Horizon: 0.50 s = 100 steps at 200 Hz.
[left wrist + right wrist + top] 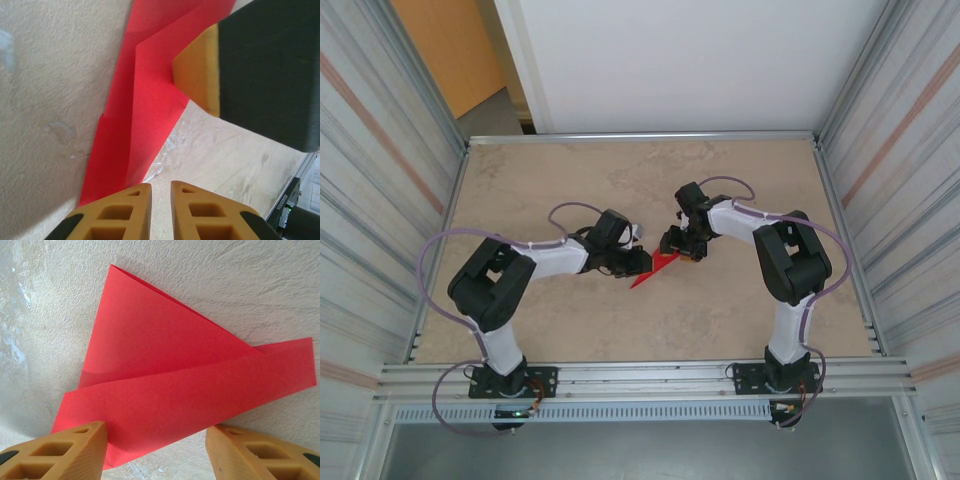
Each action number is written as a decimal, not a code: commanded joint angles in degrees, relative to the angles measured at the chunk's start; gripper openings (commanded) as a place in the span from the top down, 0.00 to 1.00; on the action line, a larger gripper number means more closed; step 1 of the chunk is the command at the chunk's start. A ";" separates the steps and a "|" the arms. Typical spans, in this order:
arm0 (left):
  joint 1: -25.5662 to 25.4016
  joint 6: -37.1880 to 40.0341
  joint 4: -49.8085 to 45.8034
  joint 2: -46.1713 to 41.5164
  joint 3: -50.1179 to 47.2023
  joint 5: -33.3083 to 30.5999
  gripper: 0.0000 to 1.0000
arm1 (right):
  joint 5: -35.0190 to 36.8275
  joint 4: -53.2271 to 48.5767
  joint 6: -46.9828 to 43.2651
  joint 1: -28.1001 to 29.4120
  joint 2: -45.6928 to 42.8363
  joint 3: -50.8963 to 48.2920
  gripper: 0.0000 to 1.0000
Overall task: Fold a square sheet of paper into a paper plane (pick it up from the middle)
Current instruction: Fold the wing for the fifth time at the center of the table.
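Both arms are bent at the elbow and reach inward, so that their wrists meet over the middle of the beige tabletop. The left arm rises from its base, folds at a high elbow on the left and lays its forearm out to the right. Its left pincer points at the folded red paper sheet. The jaws are drawn to a narrow slit with nothing but tabletop seen between them, and one yellow fingertip sits over the sheet's near corner. The right arm mirrors this, with its elbow high on the right, its forearm running back and to the left, and its wrist tipped down toward the sheet from the far side. The right pincer stands wide and grips nothing, one finger over a corner of the paper and the other just beside its edge. In the left wrist view one of its pads touches the red surface. The sheet lies on the tabletop between the two pincers, creased into a pointed triangle with a long band folded across it.
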 commanded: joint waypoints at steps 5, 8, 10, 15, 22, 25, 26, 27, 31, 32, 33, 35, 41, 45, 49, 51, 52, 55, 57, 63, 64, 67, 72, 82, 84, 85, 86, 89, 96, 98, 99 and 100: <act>-0.28 -0.74 0.47 1.64 2.09 0.78 0.83 | 3.31 4.35 0.68 1.28 9.59 -3.96 0.44; -0.29 -0.71 0.35 1.76 2.14 0.62 0.83 | 3.31 4.35 0.68 1.28 9.65 -4.01 0.44; -0.26 -0.71 0.28 1.88 2.11 0.53 0.83 | 3.31 4.35 0.68 1.21 9.61 -3.98 0.44; -0.23 -0.68 0.11 2.01 2.13 0.33 0.84 | 3.35 4.35 0.75 1.28 9.63 -3.97 0.44; -0.11 -0.64 -0.03 2.25 2.03 0.10 0.84 | 3.31 4.29 0.68 1.28 9.59 -3.99 0.44; -0.04 -0.65 -0.03 2.37 1.98 0.04 0.84 | 3.31 4.34 0.70 1.24 9.65 -3.97 0.44; -0.03 -0.68 -0.03 2.36 1.95 -0.01 0.84 | 3.31 4.35 0.69 1.30 9.65 -3.97 0.44; -0.02 -0.69 -0.03 2.40 1.93 -0.08 0.84 | 3.35 4.35 0.73 1.25 9.65 -3.97 0.44; 0.13 -0.64 -0.05 2.50 1.80 -0.18 0.84 | 3.36 4.30 0.73 1.22 9.61 -4.00 0.44; 0.15 -0.63 -0.04 2.56 1.77 -0.21 0.85 | 3.34 4.33 0.71 1.25 9.59 -3.98 0.44; 0.15 -0.67 -0.04 2.54 1.76 -0.18 0.85 | 3.32 4.34 0.74 1.27 9.58 -3.97 0.44; 0.09 -0.66 -0.03 2.55 1.75 -0.20 0.85 | 3.31 4.35 0.82 1.28 9.63 -3.97 0.44; 0.24 -0.69 -0.03 2.70 1.65 -0.31 0.85 | 3.31 4.35 0.76 1.22 9.70 -3.97 0.44; 0.30 -0.71 0.02 2.84 1.55 -0.46 0.85 | 3.26 4.34 0.70 1.27 9.69 -3.97 0.44; 0.26 -0.75 -0.01 2.94 1.48 -0.54 0.85 | 3.29 4.35 0.68 1.28 9.72 -3.98 0.44; 0.29 -0.72 -0.02 2.92 1.41 -0.66 0.86 | 3.30 4.28 0.72 1.28 9.74 -3.99 0.44; 0.31 -0.71 -0.03 2.94 1.45 -0.67 0.86 | 3.30 4.27 0.70 1.28 9.74 -3.98 0.44; 0.32 -0.75 -0.10 3.04 1.48 -0.87 0.86 | 3.31 4.25 0.68 1.24 9.78 -3.97 0.45; 0.29 -0.79 -0.09 3.10 1.48 -0.90 0.86 | 3.31 4.26 0.68 1.29 9.82 -3.99 0.45; 0.25 -0.81 -0.12 3.21 1.44 -0.96 0.86 | 3.31 4.22 0.68 1.28 10.00 -3.91 0.45; 0.25 -0.80 -0.12 3.22 1.42 -0.99 0.86 | 3.31 4.20 0.72 1.28 10.05 -3.94 0.45; 0.29 -0.84 -0.12 3.35 1.37 -0.98 0.86 | 3.37 4.18 0.68 1.28 10.06 -3.82 0.46; 0.31 -0.88 -0.09 3.45 1.39 -1.21 0.87 | 3.31 4.05 0.68 1.29 10.17 -3.72 0.47; 0.26 -1.06 -0.10 3.63 1.26 -1.44 0.87 | 3.10 3.95 0.60 1.32 10.49 -3.56 0.47; 0.19 -1.06 -0.11 3.60 1.18 -1.46 0.87 | 3.06 3.85 0.61 1.29 10.61 -3.53 0.47; 0.22 -1.06 -0.07 3.59 1.16 -1.46 0.87 | 3.01 3.88 0.60 1.29 10.66 -3.53 0.47; 0.23 -1.06 -0.05 3.59 1.14 -1.55 0.87 | 2.98 3.85 0.60 1.28 10.68 -3.44 0.47; 0.19 -1.06 -0.03 3.65 1.16 -1.66 0.87 | 2.89 3.80 0.66 1.28 10.78 -3.43 0.48; 0.24 -1.06 -0.07 3.71 1.10 -1.89 0.87 | 2.71 3.82 0.67 1.28 10.86 -3.42 0.48; 0.22 -1.06 -0.06 3.75 1.08 -1.92 0.87 | 2.76 3.82 0.68 1.28 10.94 -3.41 0.48; 0.24 -1.06 -0.05 3.71 1.06 -1.96 0.87 | 2.73 3.82 0.68 1.28 10.96 -3.38 0.48; 0.24 -1.06 -0.08 3.69 1.09 -1.98 0.87 | 2.67 3.82 0.68 1.28 10.92 -3.37 0.48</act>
